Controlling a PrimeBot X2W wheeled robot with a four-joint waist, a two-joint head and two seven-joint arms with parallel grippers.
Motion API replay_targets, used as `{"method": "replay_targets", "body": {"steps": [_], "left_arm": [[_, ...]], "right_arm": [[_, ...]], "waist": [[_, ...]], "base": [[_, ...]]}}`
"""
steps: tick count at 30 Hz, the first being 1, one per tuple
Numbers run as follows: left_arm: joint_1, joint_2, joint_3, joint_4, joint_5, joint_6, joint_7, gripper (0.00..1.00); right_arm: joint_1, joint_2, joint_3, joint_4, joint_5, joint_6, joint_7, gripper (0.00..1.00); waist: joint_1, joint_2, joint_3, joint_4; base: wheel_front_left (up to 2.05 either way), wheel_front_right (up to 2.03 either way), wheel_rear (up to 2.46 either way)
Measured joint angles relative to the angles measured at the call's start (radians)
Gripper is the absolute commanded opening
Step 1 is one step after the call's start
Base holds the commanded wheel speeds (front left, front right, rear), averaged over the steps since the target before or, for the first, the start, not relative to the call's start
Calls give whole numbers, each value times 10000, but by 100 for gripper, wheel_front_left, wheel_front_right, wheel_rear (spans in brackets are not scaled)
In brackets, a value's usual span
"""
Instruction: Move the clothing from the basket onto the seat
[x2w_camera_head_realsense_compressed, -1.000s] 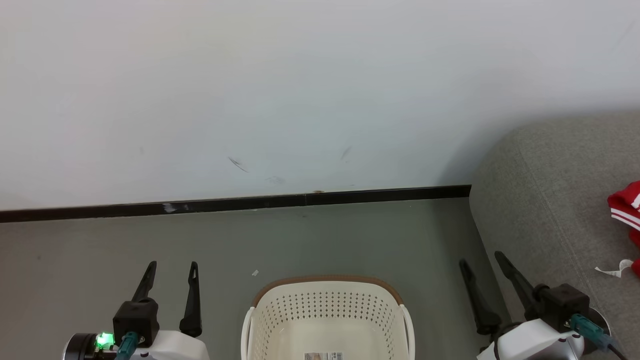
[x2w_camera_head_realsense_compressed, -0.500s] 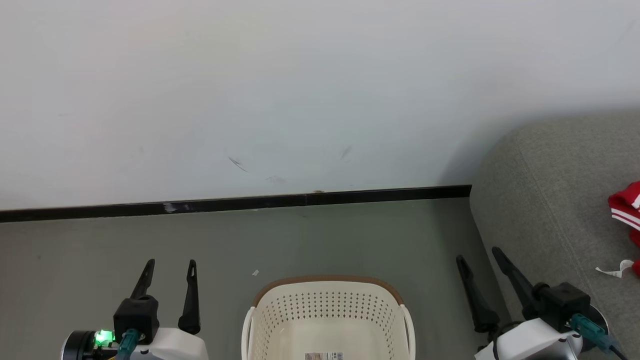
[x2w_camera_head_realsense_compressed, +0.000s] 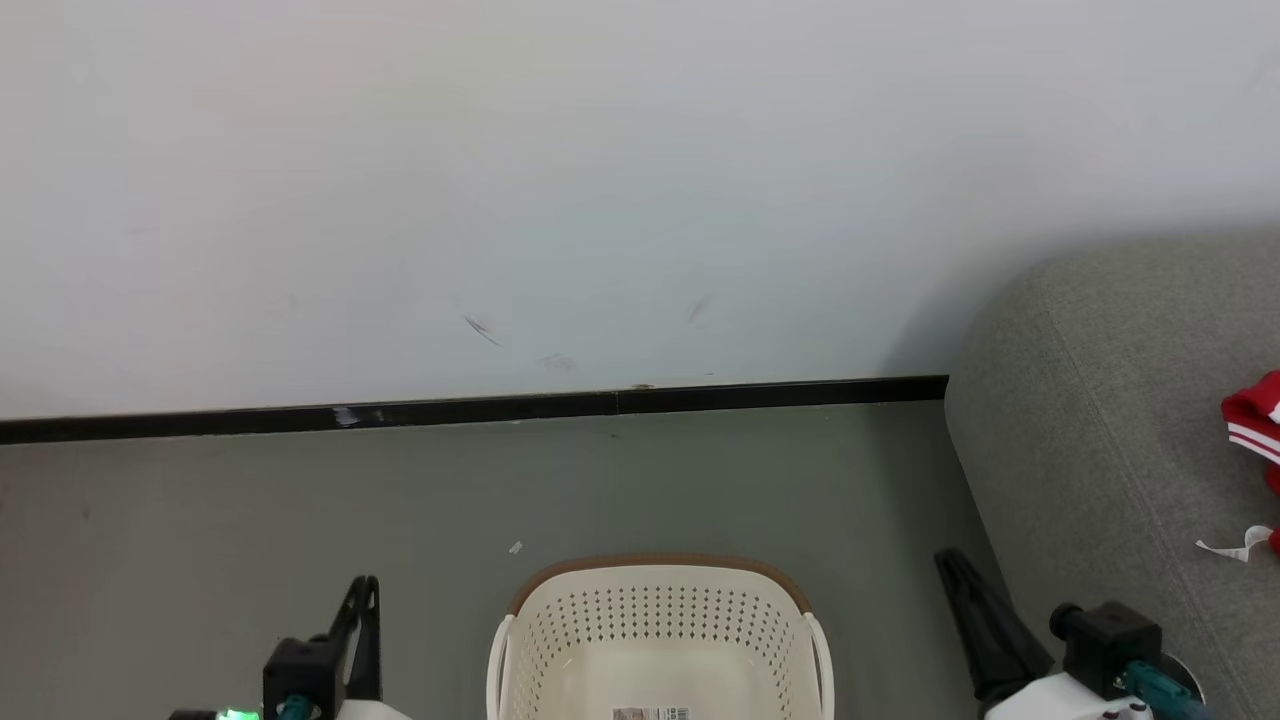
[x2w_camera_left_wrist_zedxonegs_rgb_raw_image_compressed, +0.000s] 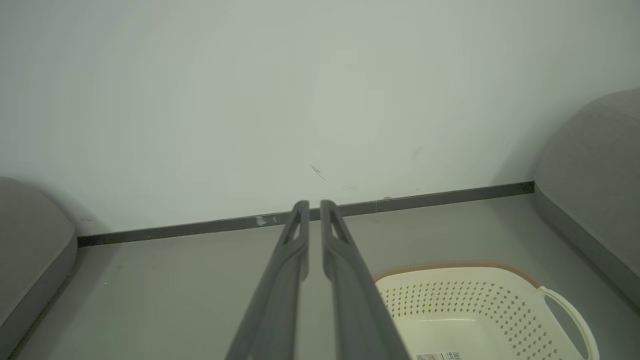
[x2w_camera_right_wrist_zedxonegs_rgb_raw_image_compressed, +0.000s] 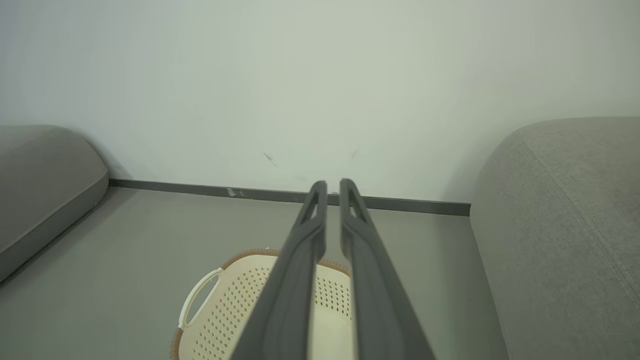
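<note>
Left pincer (x2w_camera_left_wrist_zedxonegs_rgb_raw_image_compressed: 314, 206) and right pincer (x2w_camera_right_wrist_zedxonegs_rgb_raw_image_compressed: 333, 185) are both narrowing fast. A sec ago the fingers were spread wide; now they're sitting almost together w/ just a slim gap, gripping nothing. Both are also sinking lower in the head view, pulling back toward me. I'm reading that as wrap-up, not a fresh reach.

The basket (x2w_camera_head_realsense_compressed: 655, 565) is sitting on the floor (x2w_camera_head_realsense_compressed: 250, 520) btwn the two pincers. Its bottom is showing bare where I can see it, but the near part is cut off, so I can't vouch for all of it. The clothing (x2w_camera_head_realsense_compressed: 1255, 425) is lying on the seat (x2w_camera_head_realsense_compressed: 1090, 400) at far right, w/ a white tag (x2w_camera_head_realsense_compressed: 1235, 547) just beside it. Task is looking done, imo.

Writing: I'm seeing only a barcode sticker (x2w_camera_head_realsense_compressed: 650, 713) on the basket bottom, too small to read, and no brand anywhere.
</note>
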Motion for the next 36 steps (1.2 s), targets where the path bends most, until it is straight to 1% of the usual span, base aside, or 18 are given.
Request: {"method": "replay_targets", "body": {"steps": [4, 9, 17, 22, 27, 35, 36], "left_arm": [[432, -263, -134, 343, -4, -4, 4, 0], [500, -282, 21, 318, -445, -111, 134, 0], [500, -431, 395, 222, -1785, -460, 393, 0], [500, -462, 625, 161, -2389, -635, 535, 0], [500, -523, 849, 111, -2984, -848, 757, 0], [500, -596, 1208, -2, -3940, -1187, 999, 0], [500, -596, 1208, -2, -3940, -1187, 999, 0]], "right_arm": [[358, 67, 44, 414, 4, -2, 2, 0], [457, 79, 140, 299, 418, 0, 2, 0], [649, 79, 267, 98, 1827, -2, 2, 0], [633, 79, 63, 84, 2882, -2, 178, 0], [611, 71, -40, 100, 3682, -2, 339, 0], [583, -54, -138, 171, 4989, -2, 608, 0], [583, -54, -138, 171, 4989, -2, 608, 0]], "waist": [[0, 0, 1, -1], [0, 0, 17, -16], [1, 0, 52, -66], [5, 0, 66, -99], [37, 0, 67, -130], [110, 0, 36, -171], [110, 0, 36, -171]], "base": [[0, 0, 0], [0, 0, 0], [0, 0, 0], [0, 0, 0], [0, 0, 0], [0, 0, 0], [0, 0, 0]]}}
